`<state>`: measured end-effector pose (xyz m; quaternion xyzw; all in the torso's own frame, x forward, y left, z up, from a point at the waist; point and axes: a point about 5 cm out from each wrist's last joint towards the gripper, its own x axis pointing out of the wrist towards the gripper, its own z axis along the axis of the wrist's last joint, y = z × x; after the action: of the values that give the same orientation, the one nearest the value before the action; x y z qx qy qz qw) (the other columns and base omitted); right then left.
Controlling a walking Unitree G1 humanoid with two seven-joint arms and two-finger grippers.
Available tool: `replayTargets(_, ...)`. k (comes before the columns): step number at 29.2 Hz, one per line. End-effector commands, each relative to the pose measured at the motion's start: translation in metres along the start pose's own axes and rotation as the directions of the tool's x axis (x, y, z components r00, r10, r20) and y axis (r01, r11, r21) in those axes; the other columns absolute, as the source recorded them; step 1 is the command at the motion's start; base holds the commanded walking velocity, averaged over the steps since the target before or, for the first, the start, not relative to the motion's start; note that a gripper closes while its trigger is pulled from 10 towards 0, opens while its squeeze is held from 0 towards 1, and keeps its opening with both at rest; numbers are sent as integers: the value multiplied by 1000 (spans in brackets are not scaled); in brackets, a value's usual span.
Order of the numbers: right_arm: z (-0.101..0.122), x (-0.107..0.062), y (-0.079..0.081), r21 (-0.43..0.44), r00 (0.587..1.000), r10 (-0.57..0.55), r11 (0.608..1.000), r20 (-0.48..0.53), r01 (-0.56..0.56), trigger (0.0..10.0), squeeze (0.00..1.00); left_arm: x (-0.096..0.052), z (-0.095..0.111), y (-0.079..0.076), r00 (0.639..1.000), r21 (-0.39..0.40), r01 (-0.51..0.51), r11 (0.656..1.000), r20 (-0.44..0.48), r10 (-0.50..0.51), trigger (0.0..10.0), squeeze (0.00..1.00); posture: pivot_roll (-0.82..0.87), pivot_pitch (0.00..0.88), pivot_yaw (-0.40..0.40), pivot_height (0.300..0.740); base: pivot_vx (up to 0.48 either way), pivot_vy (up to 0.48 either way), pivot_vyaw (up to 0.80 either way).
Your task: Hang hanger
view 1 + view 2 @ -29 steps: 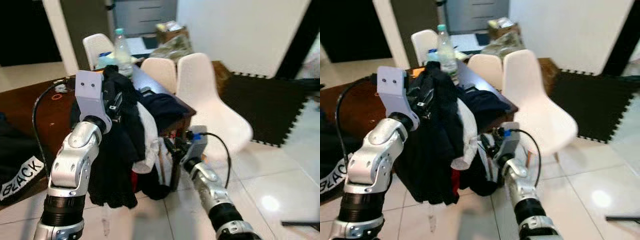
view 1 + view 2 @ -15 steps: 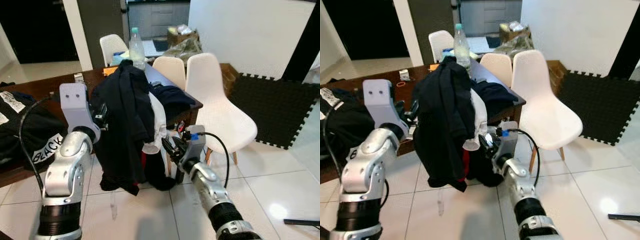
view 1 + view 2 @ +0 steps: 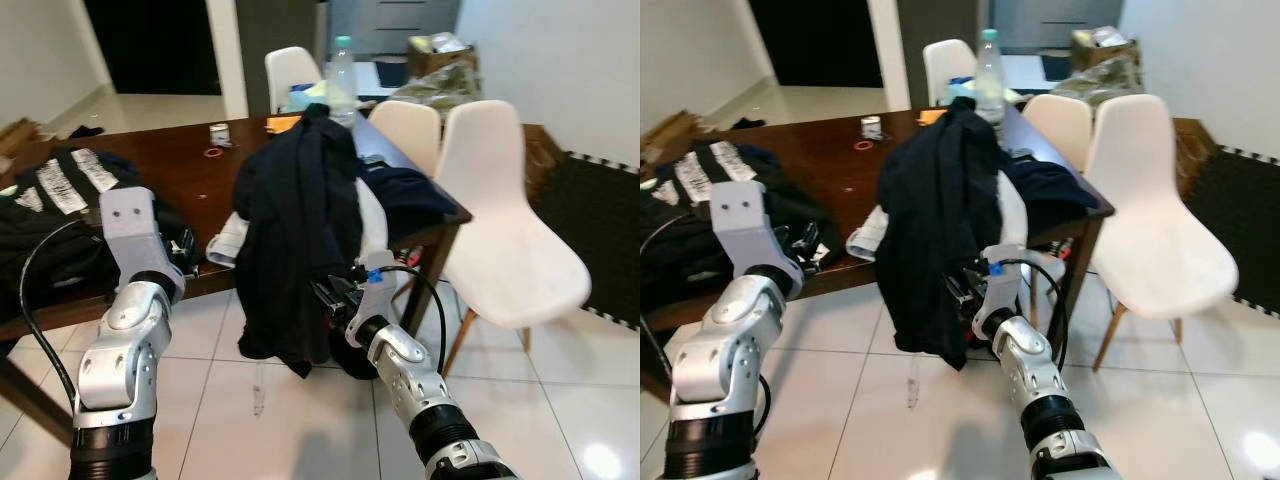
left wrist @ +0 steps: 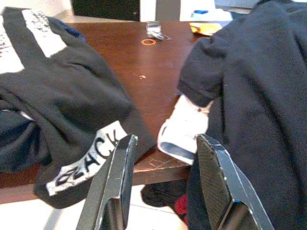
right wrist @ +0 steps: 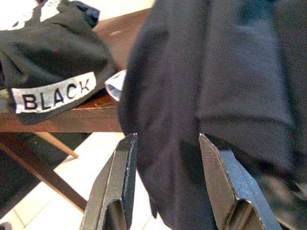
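Observation:
A dark navy garment (image 3: 300, 240) hangs in a tall bundle at the near corner of the brown table (image 3: 200, 180); whatever holds it up is hidden under the cloth. My left gripper (image 3: 183, 248) is open and empty, left of the garment and over the table's edge. Its fingers (image 4: 117, 182) frame a white cloth (image 4: 184, 129) lying beside the garment. My right gripper (image 3: 325, 296) is open close in front of the garment's lower part (image 5: 216, 96), and nothing lies between its fingers (image 5: 120, 187).
A black T-shirt lettered BLACK (image 4: 72, 120) lies on the table's left part. A plastic bottle (image 3: 343, 65) and small items stand at the far end. White chairs (image 3: 500, 220) are on the right, with a dark foam mat (image 3: 605, 220) beyond. The floor is pale tile (image 3: 230, 420).
The camera has swung, shifting the whole scene to the right. My left gripper, earlier raised against the garment, is now lower and clear of it on the left. The right gripper stays near the garment's lower part.

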<state>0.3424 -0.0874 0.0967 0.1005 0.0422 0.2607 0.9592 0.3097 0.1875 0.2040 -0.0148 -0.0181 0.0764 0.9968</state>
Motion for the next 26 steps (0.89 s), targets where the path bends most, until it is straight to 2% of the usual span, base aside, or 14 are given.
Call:
replayTargets(1, -1, 1, 0, 22, 1000, 0, 1000, -4, 0, 10000, 0, -3, 5, 1, 999, 63, 5, 998, 46, -8, 10000, 0, 169, 5, -2, 740, 0, 0, 800)
replayTargets(7, 2, 2, 1, 32, 1000, 3, 999, 11, -3, 10000, 0, -5, 5, -4, 998, 74, 22, 997, 63, -26, 10000, 0, 167, 0, 3, 740, 0, 0, 800)
replayTargets(10, 5, 3, 2, 46, 999, 7, 999, 36, -9, 10000, 0, -4, 9, -2, 996, 44, -2, 999, 87, -2, 10000, 0, 166, 0, 3, 740, 0, 0, 800)
replayTargets(17, 6, 4, 2, 54, 999, 10, 998, 46, -12, 10000, 0, -3, 7, 2, 997, 39, -18, 999, 81, 15, 10000, 0, 169, 0, -2, 740, 0, 0, 800)
replayTargets(21, 7, 4, 2, 54, 999, 11, 998, 46, -14, 10000, 0, -5, 6, -2, 996, 54, 17, 998, 86, -22, 10000, 0, 170, 0, -3, 740, 0, 0, 800)
replayTargets(26, 8, 5, 0, 68, 998, -27, 997, 54, 23, 10000, 0, -6, 7, -7, 994, 40, 45, 998, 100, -48, 10000, 0, 168, 0, -4, 740, 0, 0, 90)
